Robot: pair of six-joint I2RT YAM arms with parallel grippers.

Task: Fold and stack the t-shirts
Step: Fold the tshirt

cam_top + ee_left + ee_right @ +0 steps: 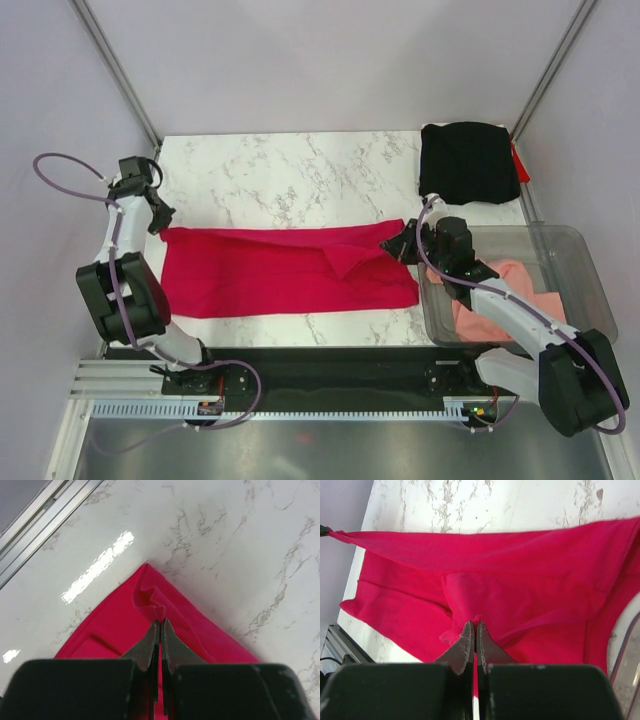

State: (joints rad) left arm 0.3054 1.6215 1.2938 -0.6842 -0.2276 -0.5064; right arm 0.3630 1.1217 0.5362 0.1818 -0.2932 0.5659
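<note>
White marbled desk [290, 165] in a lilac booth.
Plain pale walls [300, 60] meet slanting metal posts [115, 70]; overhead light glares off the desk.

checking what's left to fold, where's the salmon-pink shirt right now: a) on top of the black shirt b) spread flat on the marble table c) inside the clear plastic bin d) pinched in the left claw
c: the salmon-pink shirt lies bunched inside the clear plastic bin, while the left claw and the right claw each pinch the crimson shirt.
</note>
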